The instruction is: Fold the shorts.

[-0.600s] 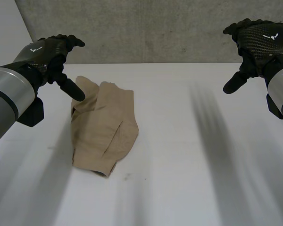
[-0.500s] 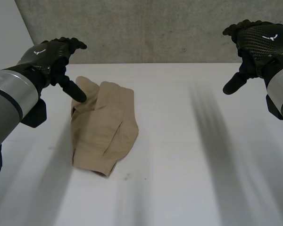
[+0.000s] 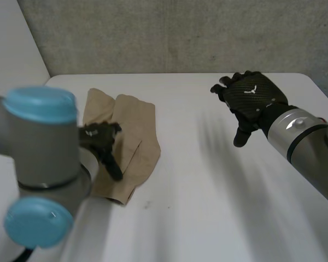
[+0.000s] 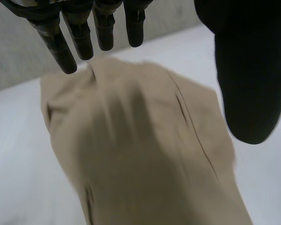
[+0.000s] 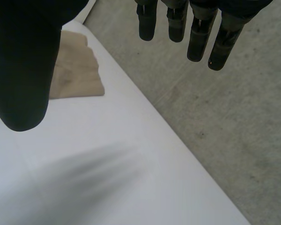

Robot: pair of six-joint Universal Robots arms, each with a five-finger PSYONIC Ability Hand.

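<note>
The tan cloth shorts (image 3: pixel 134 136) lie bunched on the left half of the white table (image 3: pixel 208 207), long axis running far edge to near. The black left hand (image 3: pixel 100 137) hovers right over them (the nearer one), fingers relaxed and empty. The right hand (image 3: pixel 251 103), also released, is well apart.

Your left arm (image 3: pixel 41 147) bends across the near side of the head view, grey joint and light-blue caps close to the camera. Your left hand (image 3: pixel 100 141) reaches out from behind it, palm down. In its wrist view the fingers (image 4: pixel 56 47) hang straight, with the thumb (image 4: pixel 246 70) well apart, holding nothing. Your right arm (image 3: pixel 295 131) stretches inward, and your right hand (image 3: pixel 254 101) is back-up. Its fingers (image 5: pixel 199 37) are straight and its thumb (image 5: pixel 21 65) is wide of them, holding nothing.
</note>
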